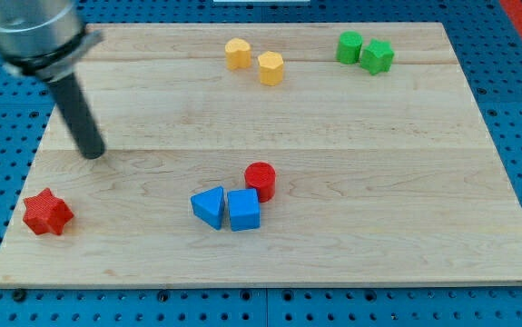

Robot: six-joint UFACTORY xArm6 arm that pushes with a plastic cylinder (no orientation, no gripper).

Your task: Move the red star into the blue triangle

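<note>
my tip (pixel 94 154): bare, over bare table, up and right of red star (pixel 46 213) | blue triangle (pixel 209 206) touching blue cube (pixel 243 210) | red cylinder (pixel 261 180) adjacent

Grey arm head with a dark rod

The arm's end is a blurred, pale grey cylinder with a darker band round its lower edge. From it runs a straight, round rod, dark grey to black, with a faint lighter sheen along one side. The rod keeps one thickness down to my tip (pixel 92 154), which is blunt and dark. No cables, screws or markings can be made out.
</note>
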